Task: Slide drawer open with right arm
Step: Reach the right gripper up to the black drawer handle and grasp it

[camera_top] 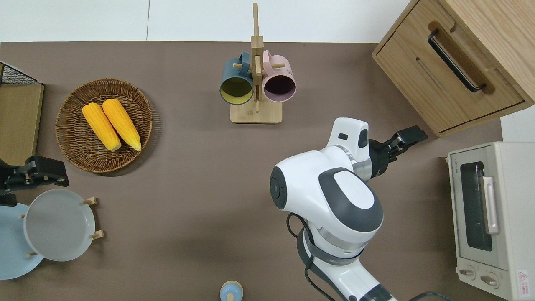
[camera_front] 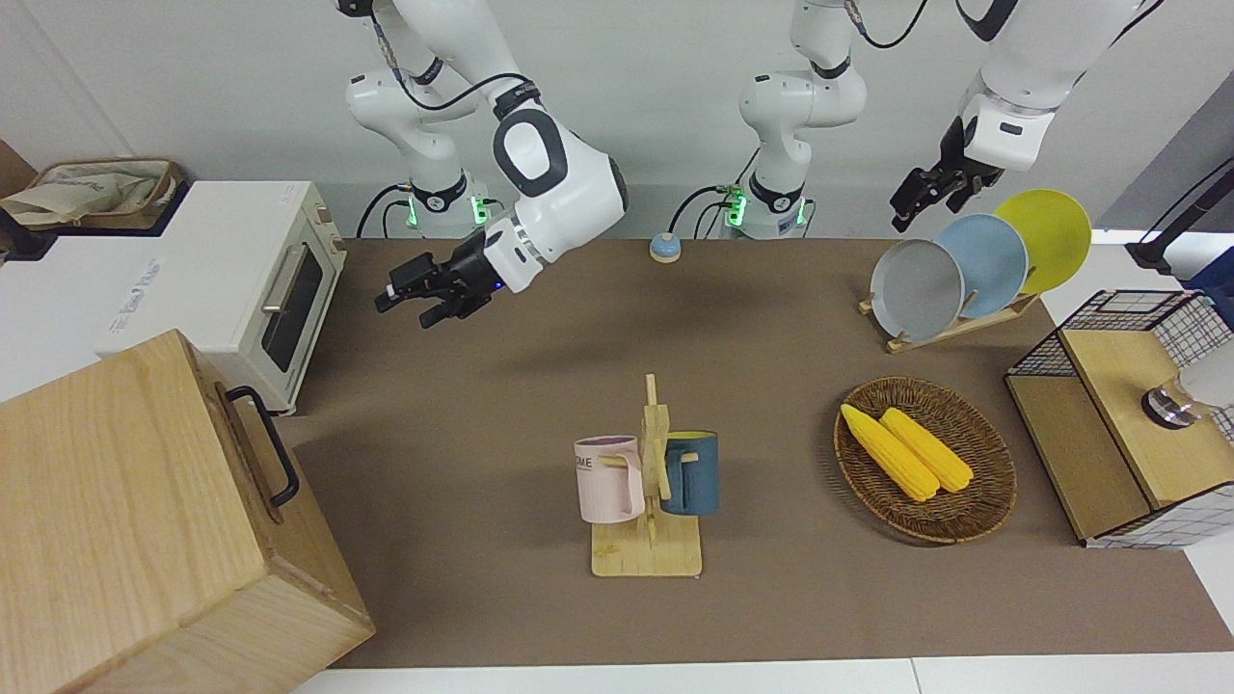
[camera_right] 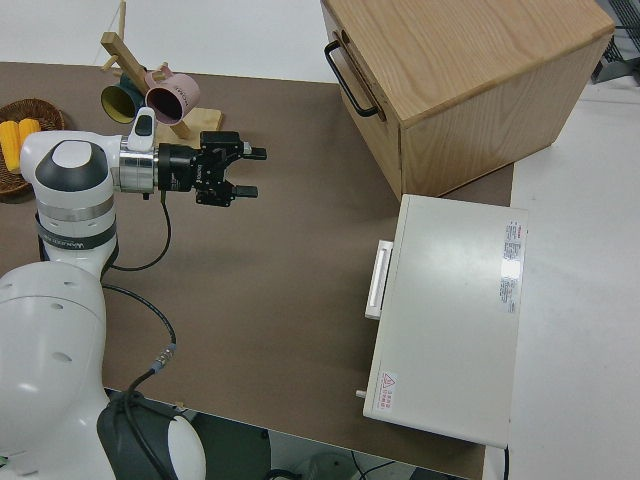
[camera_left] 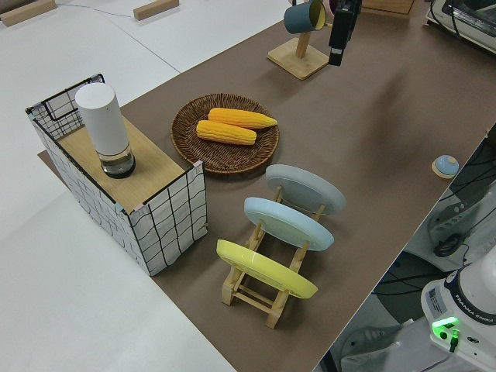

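While well apart from closed drawer (camera_top: pixel 449 81), right gripper (camera_top: pixel 408 138) over bare mat (camera_top: pixel 188 188), fingers spread, holding nothing; left arm parked.

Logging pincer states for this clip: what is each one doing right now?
Right pincer: open, empty, over bare table short of the drawer handle.
Left pincer: parked; open or closed cannot be told.

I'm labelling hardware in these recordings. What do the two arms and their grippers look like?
Both arms are glossy white with rounded dark grey joint caps. The right arm has a silver wrist ring, a black cable looping along it and a black two-finger gripper with a small blue light. The parked left arm ends in a black gripper with no light visible.
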Robot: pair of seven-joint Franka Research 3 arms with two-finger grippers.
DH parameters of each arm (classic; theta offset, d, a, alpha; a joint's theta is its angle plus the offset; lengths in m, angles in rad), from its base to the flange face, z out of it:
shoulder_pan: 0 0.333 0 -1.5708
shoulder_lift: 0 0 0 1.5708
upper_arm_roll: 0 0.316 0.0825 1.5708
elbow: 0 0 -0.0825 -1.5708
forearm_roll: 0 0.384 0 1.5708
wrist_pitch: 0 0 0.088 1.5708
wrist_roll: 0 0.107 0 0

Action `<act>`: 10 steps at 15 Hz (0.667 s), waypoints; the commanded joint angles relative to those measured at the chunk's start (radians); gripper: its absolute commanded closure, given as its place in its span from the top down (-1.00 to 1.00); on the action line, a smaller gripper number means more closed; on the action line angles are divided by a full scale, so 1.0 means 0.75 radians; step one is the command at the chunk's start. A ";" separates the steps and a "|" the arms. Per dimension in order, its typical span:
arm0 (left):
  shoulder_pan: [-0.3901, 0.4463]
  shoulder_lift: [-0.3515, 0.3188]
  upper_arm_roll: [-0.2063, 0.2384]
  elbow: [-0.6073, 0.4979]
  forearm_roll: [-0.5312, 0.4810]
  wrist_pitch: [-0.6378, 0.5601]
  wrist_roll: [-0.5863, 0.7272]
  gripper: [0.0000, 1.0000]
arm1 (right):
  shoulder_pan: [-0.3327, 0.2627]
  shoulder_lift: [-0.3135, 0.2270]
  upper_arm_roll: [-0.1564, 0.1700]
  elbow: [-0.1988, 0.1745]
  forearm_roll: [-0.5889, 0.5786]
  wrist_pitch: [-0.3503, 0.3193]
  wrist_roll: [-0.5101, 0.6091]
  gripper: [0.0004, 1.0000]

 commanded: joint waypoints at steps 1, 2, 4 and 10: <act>-0.006 -0.011 0.007 0.000 -0.005 -0.003 0.013 0.99 | 0.005 0.021 0.001 -0.031 -0.175 -0.017 0.026 0.97; -0.006 -0.011 0.007 0.000 -0.005 -0.003 0.013 0.99 | 0.005 0.027 -0.001 -0.044 -0.234 -0.017 0.026 0.97; -0.006 -0.011 0.007 0.000 -0.005 -0.003 0.013 0.99 | 0.003 0.044 -0.011 -0.054 -0.329 -0.019 0.024 0.97; -0.006 -0.011 0.007 0.000 -0.005 -0.003 0.013 0.99 | -0.003 0.062 -0.064 -0.048 -0.490 0.059 0.024 0.97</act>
